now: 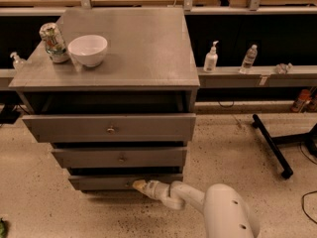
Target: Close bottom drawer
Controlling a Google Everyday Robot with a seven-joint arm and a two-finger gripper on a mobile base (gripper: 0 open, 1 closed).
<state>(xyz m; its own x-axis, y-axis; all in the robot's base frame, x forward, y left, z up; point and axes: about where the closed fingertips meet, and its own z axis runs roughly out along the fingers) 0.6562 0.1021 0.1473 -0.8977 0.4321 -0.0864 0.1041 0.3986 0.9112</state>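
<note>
The grey cabinet (129, 58) has three drawers, all pulled out a little. The bottom drawer (104, 182) has the slimmest front and sits lowest, just above the floor. My gripper (138, 185) is at the end of the white arm (218, 212) that reaches in from the lower right. Its cream tip touches the bottom drawer's front near the middle, where the knob shows just left of it. The medium drawer (119, 157) and the tall top drawer (110, 128) are above it.
A white bowl (87, 49) and a can (52, 42) stand on the cabinet top. Bottles (211, 58) stand on a low shelf to the right. A black stand's leg (270, 144) lies on the speckled floor at the right.
</note>
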